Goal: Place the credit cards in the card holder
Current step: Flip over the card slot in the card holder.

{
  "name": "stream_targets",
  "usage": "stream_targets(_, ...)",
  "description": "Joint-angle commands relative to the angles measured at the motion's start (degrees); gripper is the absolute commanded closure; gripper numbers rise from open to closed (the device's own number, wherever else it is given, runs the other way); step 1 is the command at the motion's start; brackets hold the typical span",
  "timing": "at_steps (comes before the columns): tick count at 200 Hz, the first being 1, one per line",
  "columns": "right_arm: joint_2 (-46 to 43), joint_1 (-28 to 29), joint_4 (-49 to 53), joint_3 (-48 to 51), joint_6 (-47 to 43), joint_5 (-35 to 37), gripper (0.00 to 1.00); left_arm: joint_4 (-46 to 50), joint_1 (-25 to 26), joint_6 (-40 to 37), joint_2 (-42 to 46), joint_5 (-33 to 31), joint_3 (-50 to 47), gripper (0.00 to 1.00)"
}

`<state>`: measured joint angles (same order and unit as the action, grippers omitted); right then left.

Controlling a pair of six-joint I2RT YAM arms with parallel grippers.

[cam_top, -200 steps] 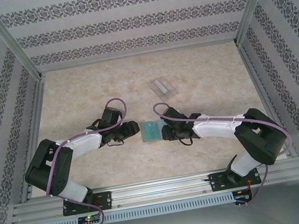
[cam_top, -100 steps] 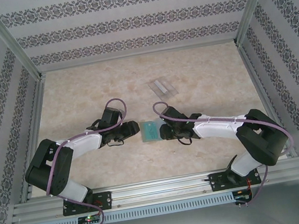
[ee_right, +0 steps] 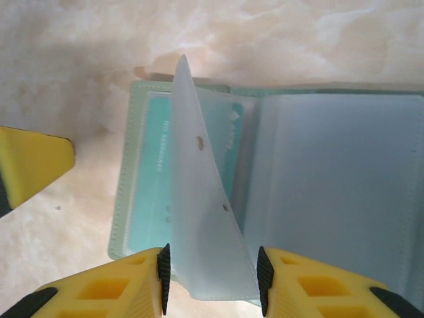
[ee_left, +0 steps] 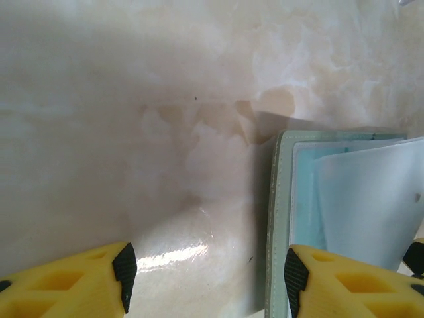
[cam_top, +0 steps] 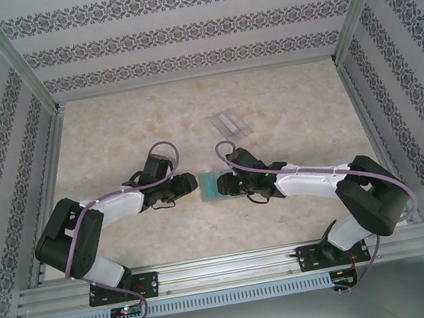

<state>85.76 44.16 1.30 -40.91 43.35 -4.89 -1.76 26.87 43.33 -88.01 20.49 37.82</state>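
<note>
Bright, soft light; hazy wrist close-ups
</note>
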Motion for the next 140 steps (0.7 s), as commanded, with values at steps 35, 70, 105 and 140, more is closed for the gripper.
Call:
stream_targets(35, -1.1, 1.6, -6.5, -0.1, -1.1, -4.1, 0.57, 1.5, -1.6, -0.2, 3.4, -1.7, 0.2, 0.37)
stream_targets(70, 0.4, 1.6, -8.1, -0.3, -1.2, -6.0, 0.56, 1.7, -1.9, -0.2, 3.2, -1.5, 0.3, 0.37)
stream_targets(105, 3.3, 2.0, -12.7, -0.5, 0.9, -8.8, 0.56, 1.3, -2.4, 0.3, 3.2, -0.8, 0.3, 0.37)
stream_targets(140, 3.8, 2.0, -10.8, -2.1, -0.1, -7.1, 0.57, 1.8, -3.3, -0.3, 3.2, 0.1, 0.8, 0.37)
